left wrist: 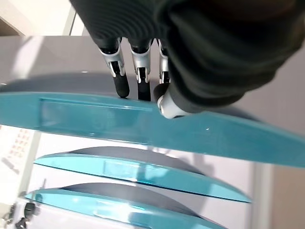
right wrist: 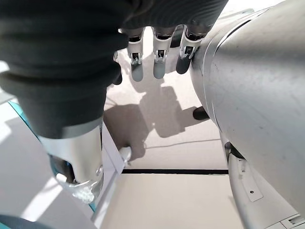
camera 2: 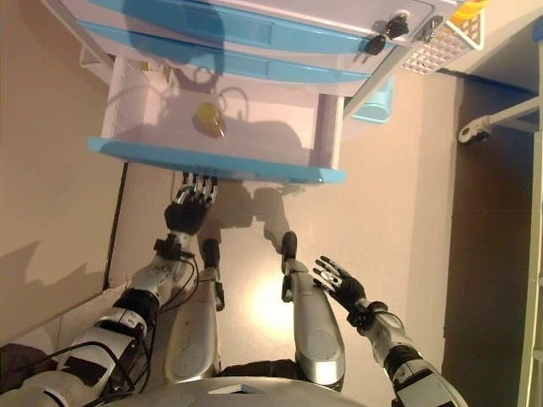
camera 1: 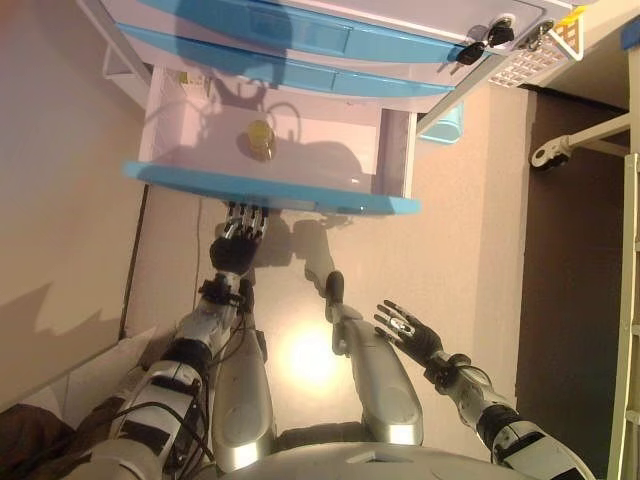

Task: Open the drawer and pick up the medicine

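A white cabinet with blue drawer fronts stands ahead. Its lowest drawer (camera 1: 270, 187) is pulled out, and a small yellow medicine bottle (camera 1: 261, 139) stands inside near the middle. My left hand (camera 1: 238, 240) reaches up under the drawer's blue front (left wrist: 143, 124); its fingers (left wrist: 119, 71) are partly bent and their tips touch the underside of that front. My right hand (camera 1: 408, 330) hangs low at the right, far from the drawer, with fingers (right wrist: 155, 57) spread and nothing in it.
Two shut blue drawers (camera 1: 290, 60) sit above the open one. Keys (camera 1: 485, 42) hang from the cabinet's top corner. A white perforated basket (camera 1: 535, 55) and a bed frame with a castor wheel (camera 1: 548, 155) stand at the right.
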Robot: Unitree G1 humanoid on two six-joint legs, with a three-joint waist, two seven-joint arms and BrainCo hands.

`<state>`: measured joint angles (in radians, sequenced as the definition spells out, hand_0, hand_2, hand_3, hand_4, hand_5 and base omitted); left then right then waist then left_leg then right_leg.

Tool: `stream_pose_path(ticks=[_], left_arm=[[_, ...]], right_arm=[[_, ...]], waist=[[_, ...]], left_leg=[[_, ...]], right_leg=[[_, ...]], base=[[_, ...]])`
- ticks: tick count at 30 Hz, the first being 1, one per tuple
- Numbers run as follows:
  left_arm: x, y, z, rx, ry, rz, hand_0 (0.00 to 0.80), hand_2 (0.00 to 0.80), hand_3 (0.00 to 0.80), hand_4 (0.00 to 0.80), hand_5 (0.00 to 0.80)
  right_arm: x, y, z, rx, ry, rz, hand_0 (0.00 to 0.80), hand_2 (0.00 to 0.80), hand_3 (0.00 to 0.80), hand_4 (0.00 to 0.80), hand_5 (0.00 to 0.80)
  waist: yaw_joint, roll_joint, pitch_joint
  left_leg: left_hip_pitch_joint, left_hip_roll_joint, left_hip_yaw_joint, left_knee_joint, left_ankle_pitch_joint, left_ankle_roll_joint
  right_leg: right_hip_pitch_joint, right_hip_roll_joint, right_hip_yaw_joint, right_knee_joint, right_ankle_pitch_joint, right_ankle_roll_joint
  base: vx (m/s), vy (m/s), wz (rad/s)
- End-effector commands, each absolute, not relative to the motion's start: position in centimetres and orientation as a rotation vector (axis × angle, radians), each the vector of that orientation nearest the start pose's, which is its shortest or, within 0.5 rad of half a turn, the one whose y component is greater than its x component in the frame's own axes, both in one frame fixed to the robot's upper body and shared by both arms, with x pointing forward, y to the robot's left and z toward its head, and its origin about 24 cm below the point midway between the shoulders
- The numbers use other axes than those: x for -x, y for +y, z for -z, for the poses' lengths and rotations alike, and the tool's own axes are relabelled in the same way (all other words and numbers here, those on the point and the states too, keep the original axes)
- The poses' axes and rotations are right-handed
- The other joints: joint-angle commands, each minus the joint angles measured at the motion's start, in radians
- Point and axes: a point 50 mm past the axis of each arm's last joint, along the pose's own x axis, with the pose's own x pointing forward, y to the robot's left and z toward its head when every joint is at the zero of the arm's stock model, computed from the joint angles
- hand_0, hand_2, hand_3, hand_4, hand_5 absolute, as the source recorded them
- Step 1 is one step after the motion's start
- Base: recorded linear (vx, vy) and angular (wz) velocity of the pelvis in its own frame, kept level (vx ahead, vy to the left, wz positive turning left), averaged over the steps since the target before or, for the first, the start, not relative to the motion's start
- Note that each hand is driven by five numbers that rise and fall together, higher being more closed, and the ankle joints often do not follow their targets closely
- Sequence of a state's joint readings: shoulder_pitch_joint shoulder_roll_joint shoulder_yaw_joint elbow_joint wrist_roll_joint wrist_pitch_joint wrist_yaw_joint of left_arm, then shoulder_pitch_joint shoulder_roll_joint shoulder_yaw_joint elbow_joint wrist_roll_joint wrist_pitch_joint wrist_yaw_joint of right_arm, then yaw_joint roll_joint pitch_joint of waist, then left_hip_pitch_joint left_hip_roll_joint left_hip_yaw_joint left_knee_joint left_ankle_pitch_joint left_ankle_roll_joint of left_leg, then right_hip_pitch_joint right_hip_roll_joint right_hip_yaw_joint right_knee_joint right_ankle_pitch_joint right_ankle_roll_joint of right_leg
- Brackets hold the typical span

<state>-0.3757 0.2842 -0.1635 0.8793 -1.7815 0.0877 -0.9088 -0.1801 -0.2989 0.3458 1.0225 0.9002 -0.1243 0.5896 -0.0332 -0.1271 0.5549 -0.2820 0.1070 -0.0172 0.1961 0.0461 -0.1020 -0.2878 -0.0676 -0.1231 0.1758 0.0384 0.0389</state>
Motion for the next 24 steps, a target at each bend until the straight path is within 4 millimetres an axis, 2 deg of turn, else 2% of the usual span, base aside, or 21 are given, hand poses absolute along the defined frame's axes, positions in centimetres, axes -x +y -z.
stream_pose_path(ticks=[1,9,16,22,23,24], left_arm=[[-28.2,20.7,-0.3,1.449,-0.336,0.453,0.800,0.800,0.800,0.800,0.800],[-23.9,20.2,4.1,1.527,-0.233,0.354,0.800,0.800,0.800,0.800,0.800],[-21.3,19.5,6.4,1.601,-0.109,0.302,0.800,0.800,0.800,0.800,0.800],[-19.9,19.2,8.4,1.582,0.142,0.181,0.800,0.800,0.800,0.800,0.800],[-19.7,19.2,8.8,1.593,0.175,0.150,0.778,0.778,0.778,0.778,0.778],[-19.4,19.3,9.1,1.605,0.209,0.121,0.125,0.125,0.125,0.125,0.125]], right_arm=[[-18.3,-18.9,11.0,-0.551,0.658,-0.317,0.000,0.000,0.000,0.000,0.000],[-18.8,-19.3,10.8,-0.557,0.649,-0.277,0.000,0.000,0.000,0.000,0.000],[-18.9,-19.7,10.7,-0.563,0.640,-0.245,0.000,0.000,0.000,0.000,0.000],[-18.4,-19.9,11.2,-0.591,0.657,-0.202,0.000,0.000,0.000,0.000,0.000],[-18.2,-20.0,11.4,-0.606,0.666,-0.183,0.000,0.000,0.000,0.000,0.000],[-18.0,-20.2,11.6,-0.614,0.676,-0.164,0.000,0.000,0.000,0.000,0.000]], waist=[[0.044,0.003,-0.035],[0.078,0.025,-0.035],[0.099,0.035,-0.035],[0.108,0.031,-0.035],[0.108,0.031,-0.035],[0.107,0.032,-0.035]], left_leg=[[-0.051,-0.058,0.003,0.101,-0.086,0.048],[-0.029,-0.065,-0.033,0.070,-0.067,0.045],[-0.025,-0.076,-0.053,0.055,-0.055,0.043],[-0.016,-0.076,-0.058,0.055,-0.058,0.043],[-0.012,-0.077,-0.057,0.052,-0.059,0.044],[-0.009,-0.077,-0.056,0.053,-0.059,0.043]], right_leg=[[0.015,0.031,-0.044,0.004,-0.011,0.025],[0.040,0.031,-0.075,0.004,-0.024,0.020],[0.049,0.023,-0.099,0.001,-0.026,0.019],[0.065,0.023,-0.104,-0.004,-0.028,0.024],[0.069,0.022,-0.105,-0.005,-0.028,0.024],[0.072,0.022,-0.104,-0.005,-0.029,0.025]], base=[[-0.012,-0.023,0.10],[-0.011,-0.011,0.10],[-0.008,-0.003,0.15],[0.008,-0.008,0.05],[0.000,0.000,0.00],[0.000,0.000,0.00]])
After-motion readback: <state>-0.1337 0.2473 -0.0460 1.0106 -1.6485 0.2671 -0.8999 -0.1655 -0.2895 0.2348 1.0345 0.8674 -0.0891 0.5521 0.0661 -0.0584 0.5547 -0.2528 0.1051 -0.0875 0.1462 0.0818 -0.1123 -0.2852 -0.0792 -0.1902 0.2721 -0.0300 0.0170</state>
